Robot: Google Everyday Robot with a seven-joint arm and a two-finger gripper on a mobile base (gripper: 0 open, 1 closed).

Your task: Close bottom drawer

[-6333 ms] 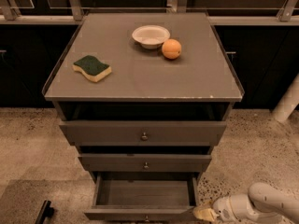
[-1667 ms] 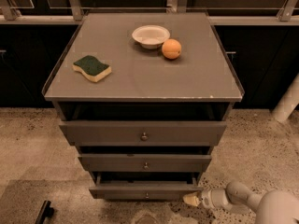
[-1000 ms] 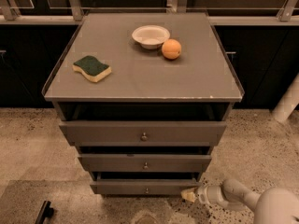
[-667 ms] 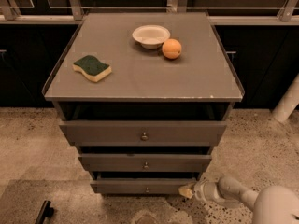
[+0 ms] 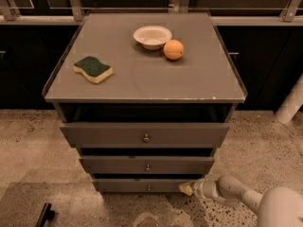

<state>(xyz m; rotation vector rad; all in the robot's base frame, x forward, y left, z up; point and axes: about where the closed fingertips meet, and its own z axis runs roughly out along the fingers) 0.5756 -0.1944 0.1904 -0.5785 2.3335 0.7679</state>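
Observation:
The bottom drawer [image 5: 142,185] is the lowest and narrowest of three grey-brown fronts, with a small round knob [image 5: 149,188] at its centre. Its front sits almost flush under the middle drawer [image 5: 147,165], with only a thin dark gap above it. My gripper [image 5: 185,188] reaches in low from the right on a white arm [image 5: 236,195]. Its yellowish tip rests against the right end of the bottom drawer's front.
The top drawer [image 5: 145,135] sticks out furthest. On the cabinet top [image 5: 142,77] lie a green and yellow sponge [image 5: 93,68], a white bowl [image 5: 152,36] and an orange [image 5: 173,49]. Speckled floor surrounds the cabinet. A dark object [image 5: 45,214] lies at the lower left.
The bottom drawer has gone from pulled wide open to almost pushed in. My gripper has moved left and inward with the drawer's front.

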